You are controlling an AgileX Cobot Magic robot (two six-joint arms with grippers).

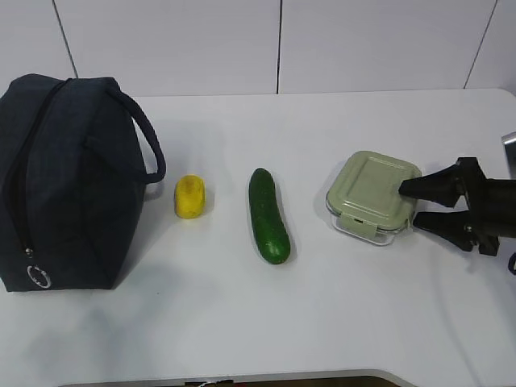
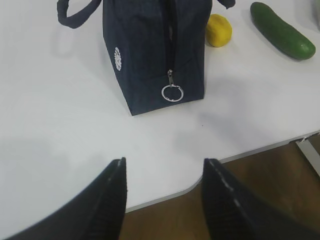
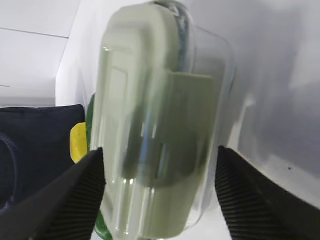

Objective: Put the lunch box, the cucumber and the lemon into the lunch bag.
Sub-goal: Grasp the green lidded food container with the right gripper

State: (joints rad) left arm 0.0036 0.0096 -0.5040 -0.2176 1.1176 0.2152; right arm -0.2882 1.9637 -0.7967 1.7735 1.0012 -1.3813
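My right gripper [image 1: 413, 201] is spread wide, fingers either side of the lunch box [image 1: 373, 196], one fingertip over the sage lid edge, the other at the glass side; can't tell if they touch, not clamped. Box sits on the white table [image 1: 322, 322] right at my fingertips. Beyond it, further out from the right gripper, the cucumber [image 1: 268, 215], then the lemon [image 1: 190, 197], then the lunch bag [image 1: 68, 181] furthest, zipped, standing upright. My left gripper [image 2: 165, 192] is apart, holding nothing, over the table edge; the bag's ring pull [image 2: 172, 93] is straight ahead, near, lemon and cucumber ahead-right past the bag.
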